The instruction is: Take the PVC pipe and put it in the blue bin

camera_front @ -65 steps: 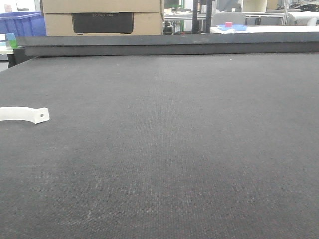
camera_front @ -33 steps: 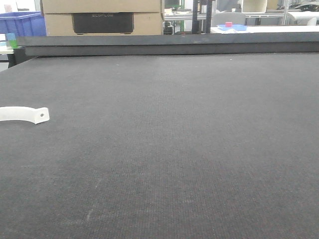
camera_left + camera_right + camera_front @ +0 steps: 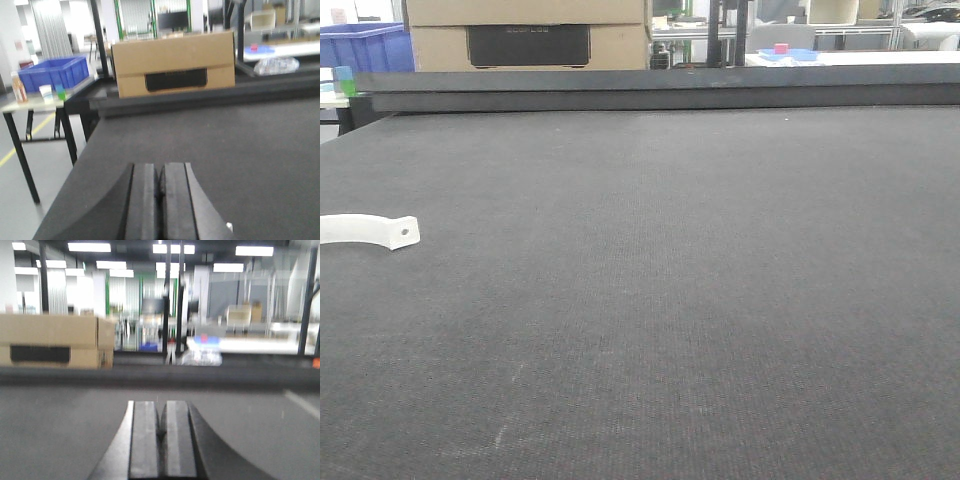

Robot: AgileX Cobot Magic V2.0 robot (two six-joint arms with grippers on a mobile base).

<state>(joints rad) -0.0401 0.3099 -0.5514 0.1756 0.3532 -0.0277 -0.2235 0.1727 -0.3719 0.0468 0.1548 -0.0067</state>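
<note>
Front-facing view, PVC pipe (image 3: 368, 231) on mat (image 3: 720, 300), cardboard box (image 3: 440, 45) lettering illegible, left gripper (image 3: 160, 172) closed, right gripper (image 3: 161, 410) closed.

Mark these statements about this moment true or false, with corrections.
1. The PVC pipe lies on the dark table, at the front view's left edge. True.
2. The left gripper holds the pipe. False: its fingers are shut on nothing.
3. The blue bin sits on the dark table beside the pipe. False: it stands on a separate side table off the far left corner.
4. The right gripper is shut and empty. True.
5. A cardboard box stands beyond the table's far edge. True.
</note>
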